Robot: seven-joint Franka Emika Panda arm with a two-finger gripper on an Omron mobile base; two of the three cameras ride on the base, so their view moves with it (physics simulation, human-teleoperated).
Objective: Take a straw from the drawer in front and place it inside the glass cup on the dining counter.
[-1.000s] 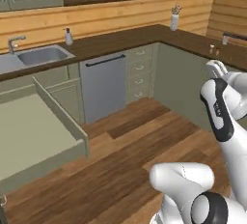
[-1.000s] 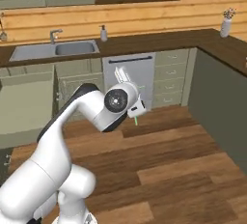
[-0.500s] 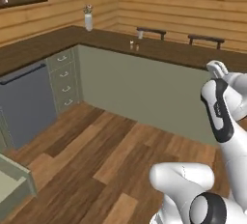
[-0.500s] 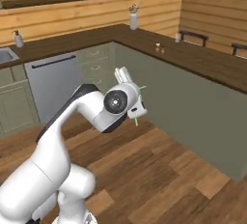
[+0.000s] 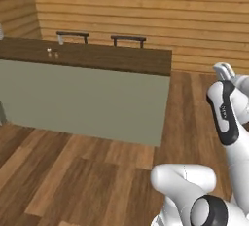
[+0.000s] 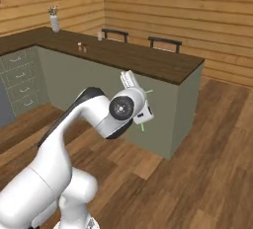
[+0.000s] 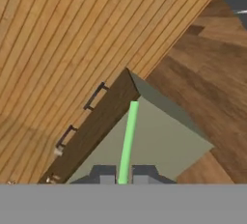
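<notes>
My gripper (image 7: 123, 176) is shut on the straw (image 7: 127, 138), a thin green stick that runs up between the two dark fingertips (image 7: 106, 175). In the right base view the gripper (image 6: 144, 118) hangs in front of the dining counter's green side, and a short end of the straw (image 6: 142, 126) pokes out below the hand. The dining counter (image 6: 148, 61) (image 5: 107, 59) is a long dark-brown slab. The small glass cup (image 6: 100, 36) (image 5: 60, 39) stands on its far edge, well away from the gripper. The drawer is out of view.
Two small shakers (image 6: 81, 48) (image 5: 52, 51) sit on the counter near the cup. A white vase with flowers (image 6: 54, 21) stands at the far left. Two black-framed stools (image 6: 164, 42) (image 5: 128, 40) stand behind the counter. Wood floor (image 5: 87, 171) lies open in front.
The whole view has swung from the sink and open drawer round to the dining counter, so the base has turned. The gripper stays shut on the straw.
</notes>
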